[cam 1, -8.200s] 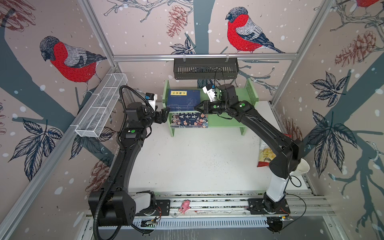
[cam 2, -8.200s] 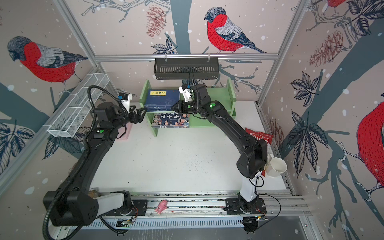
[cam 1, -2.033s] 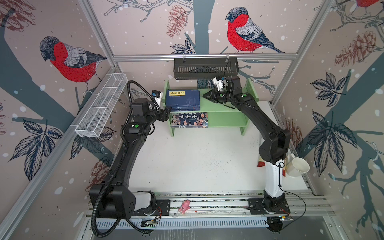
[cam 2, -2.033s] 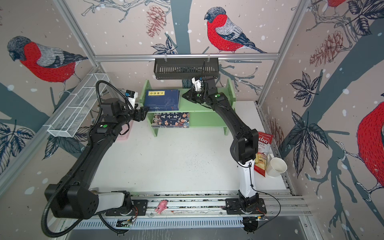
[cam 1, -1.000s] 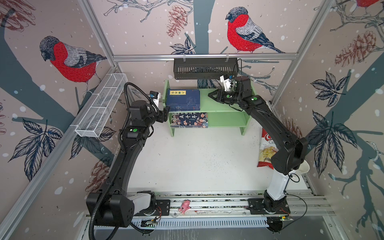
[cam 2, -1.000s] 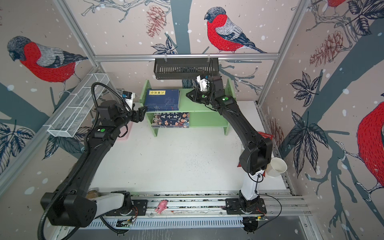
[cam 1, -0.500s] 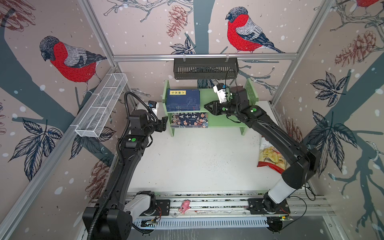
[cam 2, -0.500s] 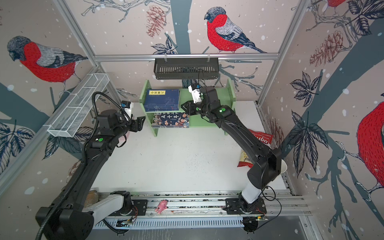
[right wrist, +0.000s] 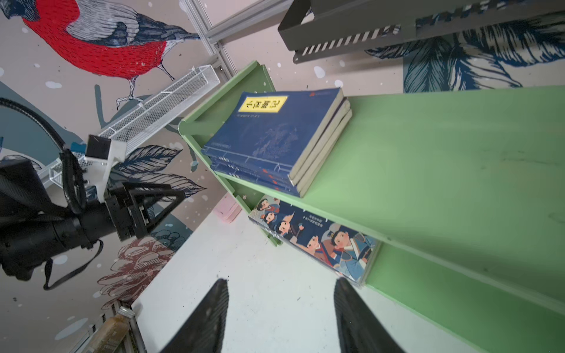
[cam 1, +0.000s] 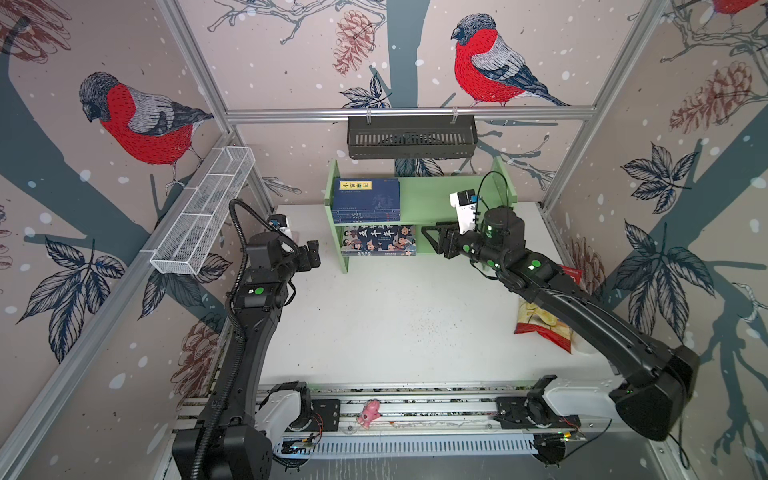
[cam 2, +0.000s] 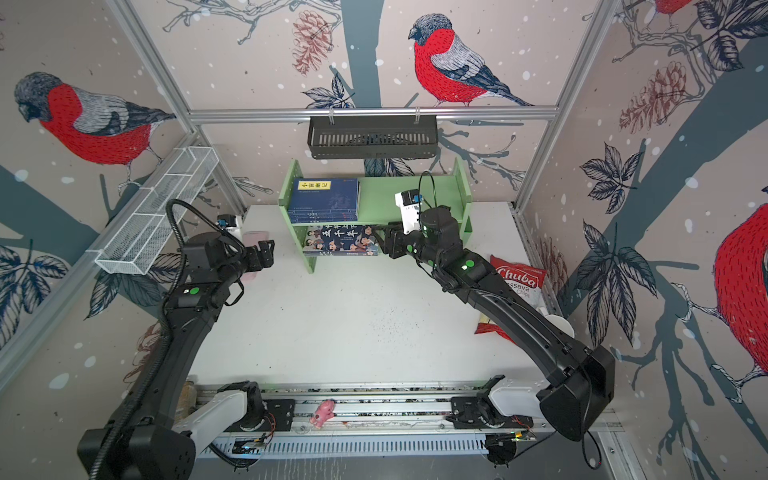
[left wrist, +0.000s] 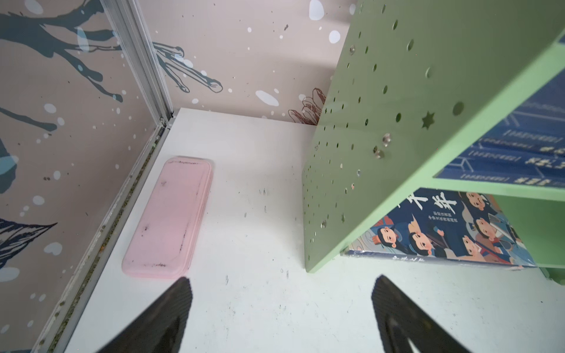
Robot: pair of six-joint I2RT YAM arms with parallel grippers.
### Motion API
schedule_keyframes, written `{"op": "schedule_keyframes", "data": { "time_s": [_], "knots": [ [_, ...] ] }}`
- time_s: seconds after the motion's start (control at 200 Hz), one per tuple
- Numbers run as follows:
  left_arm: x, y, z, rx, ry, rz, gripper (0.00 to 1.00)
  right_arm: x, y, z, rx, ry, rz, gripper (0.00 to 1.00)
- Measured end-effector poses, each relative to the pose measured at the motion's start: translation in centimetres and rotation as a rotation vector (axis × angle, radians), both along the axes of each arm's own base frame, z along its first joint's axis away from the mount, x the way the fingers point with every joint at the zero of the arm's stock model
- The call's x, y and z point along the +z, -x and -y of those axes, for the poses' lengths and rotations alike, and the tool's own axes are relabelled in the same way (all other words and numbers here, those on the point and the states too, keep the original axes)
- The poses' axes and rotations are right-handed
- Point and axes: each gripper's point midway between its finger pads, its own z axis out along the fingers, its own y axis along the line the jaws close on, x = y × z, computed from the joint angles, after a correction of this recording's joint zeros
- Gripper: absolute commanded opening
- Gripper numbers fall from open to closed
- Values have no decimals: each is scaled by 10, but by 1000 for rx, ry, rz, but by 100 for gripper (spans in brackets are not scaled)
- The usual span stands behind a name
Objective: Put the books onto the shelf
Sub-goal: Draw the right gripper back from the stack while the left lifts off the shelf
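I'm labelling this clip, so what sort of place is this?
Probably a robot test cell, not a home: an aluminium frame holds bird-print wall panels, and black robot arms stand on a rail.

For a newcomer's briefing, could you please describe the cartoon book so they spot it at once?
Find the green shelf at the back wall. The book lies flat on its lower tier, left end. Unlike the plain navy books stacked above, its cover shows cartoon figures.

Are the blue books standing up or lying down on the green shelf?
Lying down. The blue books are stacked flat on the top tier of the green shelf, yellow-labelled cover facing up.
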Motion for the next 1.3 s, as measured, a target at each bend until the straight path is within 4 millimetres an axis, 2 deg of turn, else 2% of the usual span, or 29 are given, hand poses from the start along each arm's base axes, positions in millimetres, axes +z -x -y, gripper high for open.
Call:
{"op": "schedule_keyframes", "data": {
  "time_s": [0.095, 0.315, 0.475, 0.635, 0.76, 0.856, 1.301],
  "knots": [
    [3, 2, 4, -11, 24, 22, 92, 13, -4, -8, 7, -18, 10, 56],
    [17, -1, 18, -75, 63, 84, 92, 17, -16, -17, -1, -16, 11, 56],
    [22, -15, 38, -143, 81, 97, 92, 13, -24, -23, -1, -11, 0, 56],
    [33, -36, 44, -160, 87, 133, 91, 6, -22, -21, -5, -4, -11, 57],
    [39, -46, 46, -172, 94, 144, 90, 11, -17, -15, -18, -12, -1, 57],
    [45, -49, 50, -189, 104, 167, 91, 14, -13, -10, -25, -16, 6, 57],
    [49, -58, 57, -203, 115, 178, 90, 9, -10, -4, -42, -13, 2, 57]
  ]
}}
